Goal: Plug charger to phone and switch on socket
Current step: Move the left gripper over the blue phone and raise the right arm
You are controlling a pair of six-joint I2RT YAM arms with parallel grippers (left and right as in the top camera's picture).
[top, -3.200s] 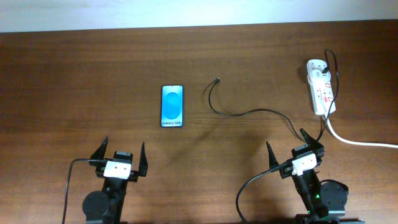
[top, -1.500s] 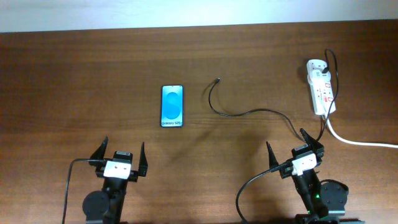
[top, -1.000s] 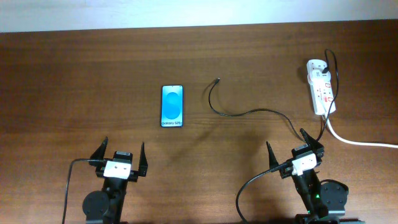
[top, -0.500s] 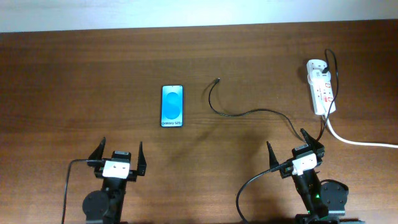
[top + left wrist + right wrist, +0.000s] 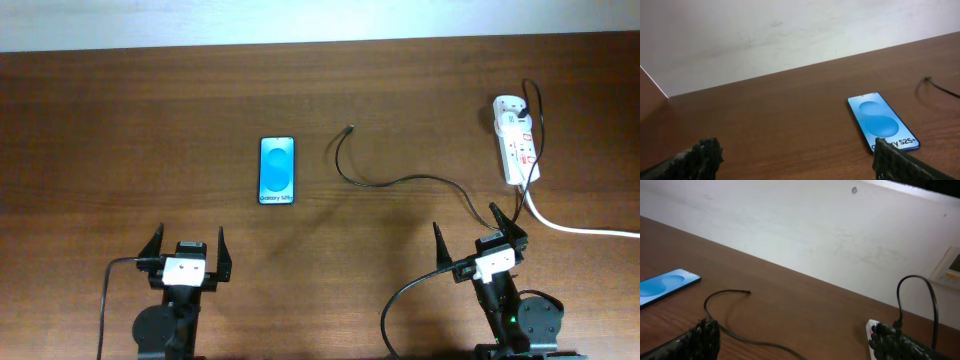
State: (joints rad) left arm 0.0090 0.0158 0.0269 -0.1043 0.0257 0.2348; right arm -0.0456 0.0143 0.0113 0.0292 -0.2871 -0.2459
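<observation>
1. Left gripper (image 5: 190,231): sits at the near left of the table (image 5: 120,120). The jaws are spread wide with nothing between them. Its wrist view shows bare wood and part of the phone between the two fingertips (image 5: 702,156).
2. Phone (image 5: 277,171): lies flat and screen up, left of centre and well beyond the left gripper. The screen is lit blue, with the dark lettering at its near end. Nothing touches it.
3. Charger (image 5: 400,182): the connector tip (image 5: 348,130) rests on the wood near the phone's far right corner, apart from it and not inserted. From the tip the cable loops toward the near side, then runs right toward the socket.
4. Right gripper (image 5: 464,217): sits at the near right, fingers wide apart and holding nothing. The charger cable passes close to its right finger; contact cannot be determined from overhead.
5. Socket (image 5: 516,140): lies at the far right of the table, lengthwise near to far, with red marks on its top face. A black plug (image 5: 503,104) is seated at its far end. The switch position cannot be read.
6. White cord (image 5: 580,229): leaves the socket's near end and runs off the right edge.
</observation>
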